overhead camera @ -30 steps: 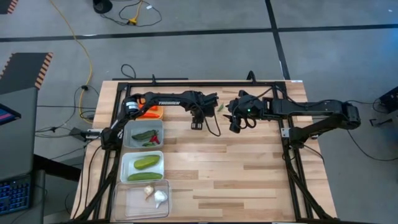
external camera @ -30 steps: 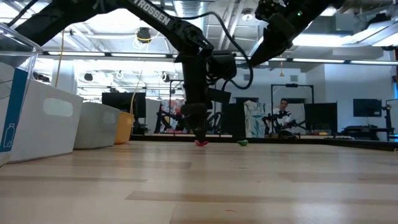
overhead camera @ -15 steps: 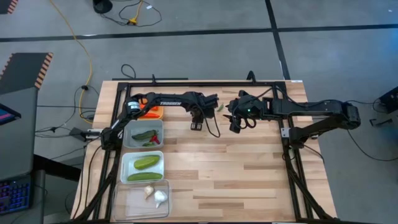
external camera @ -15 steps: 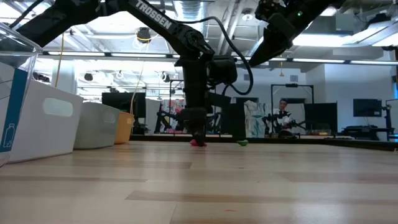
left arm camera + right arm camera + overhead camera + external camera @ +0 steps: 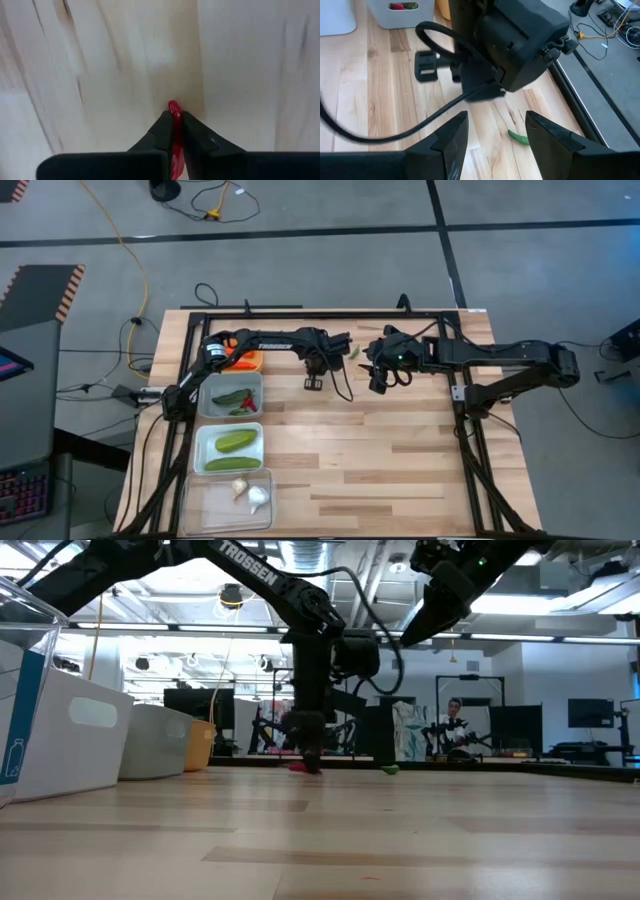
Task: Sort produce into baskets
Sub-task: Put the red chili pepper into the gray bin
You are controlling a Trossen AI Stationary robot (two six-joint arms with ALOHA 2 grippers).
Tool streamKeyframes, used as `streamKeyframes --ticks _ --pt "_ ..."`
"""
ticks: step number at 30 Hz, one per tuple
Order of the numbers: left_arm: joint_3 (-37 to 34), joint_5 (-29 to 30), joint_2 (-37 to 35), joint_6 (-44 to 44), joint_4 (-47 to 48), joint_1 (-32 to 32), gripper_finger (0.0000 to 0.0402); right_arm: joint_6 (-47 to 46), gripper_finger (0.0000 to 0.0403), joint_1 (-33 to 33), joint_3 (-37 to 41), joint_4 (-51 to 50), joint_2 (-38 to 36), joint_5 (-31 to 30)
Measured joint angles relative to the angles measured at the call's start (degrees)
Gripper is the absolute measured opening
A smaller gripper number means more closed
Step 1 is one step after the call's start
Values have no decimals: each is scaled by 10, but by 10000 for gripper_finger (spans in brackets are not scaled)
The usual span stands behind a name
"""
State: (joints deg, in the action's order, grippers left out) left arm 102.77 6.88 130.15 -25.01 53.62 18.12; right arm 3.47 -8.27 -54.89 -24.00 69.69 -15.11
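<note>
Left gripper (image 5: pixel 173 131) pinches a red chili (image 5: pixel 174 111) between closed fingers just above the table (image 5: pixel 400 450), right gripper (image 5: pixel 492 131) open at its 3 o'clock over a green chili (image 5: pixel 518 137); grey basket (image 5: pixel 231 398) holds chilies, white basket (image 5: pixel 229 446) cucumbers, clear basket (image 5: pixel 230 500) garlic.

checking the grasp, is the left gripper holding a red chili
Yes, in the left wrist view the left gripper has its jaws closed on a red chili whose tip pokes out past them.
</note>
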Motion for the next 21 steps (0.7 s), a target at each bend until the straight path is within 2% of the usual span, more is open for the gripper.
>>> streamKeyframes --ticks 7,14,17,21 --pt "32 -12 -39 -2 139 -1 3 0 225 -2 0 2 0 0" --pt "31 -94 -118 38 277 -1 2 0 225 -16 0 6 0 -1" --pt "11 -110 -159 53 287 -2 2 0 225 -25 0 5 0 -1" --pt "-57 -126 -234 87 280 -2 2 0 225 -36 0 5 0 -1"
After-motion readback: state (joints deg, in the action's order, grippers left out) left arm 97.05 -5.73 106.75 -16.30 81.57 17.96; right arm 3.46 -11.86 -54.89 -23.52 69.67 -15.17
